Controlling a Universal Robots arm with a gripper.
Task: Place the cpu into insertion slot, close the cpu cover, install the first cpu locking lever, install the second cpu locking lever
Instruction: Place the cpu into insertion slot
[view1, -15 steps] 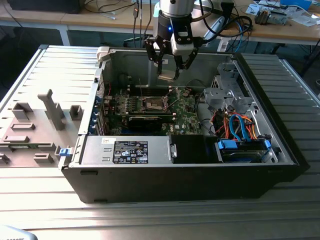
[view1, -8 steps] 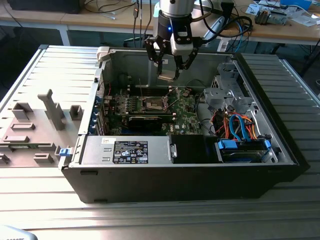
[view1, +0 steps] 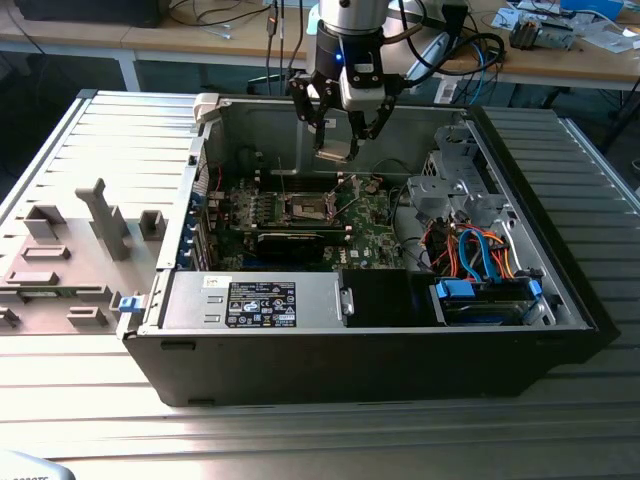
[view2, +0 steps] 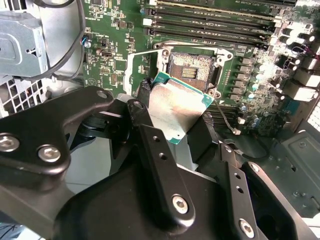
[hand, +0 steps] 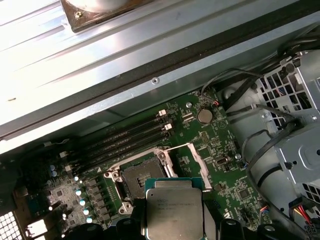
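End effector (view1: 335, 138) about half open, fingers (view2: 144, 94) clamping cpu (view2: 176, 107) by opp. edges, cpu held flat w/ metal top showing, up off green board (view2: 112, 30), insertion slot (view2: 192, 67) below and just beside cpu, not touching, cpu cover (hand: 198, 164) raised at slot's side

A ribbed, silvery metal table (view1: 90, 420) spans the foreground, with pale glare along its near edge; grey moulded fixtures (view1: 60, 260) sit on it at the exterior view's left; behind runs a wooden workbench (view1: 200, 42) on a white leg (view1: 128, 70), strewn with cables (view1: 225, 15); the space beneath lies in shadow.
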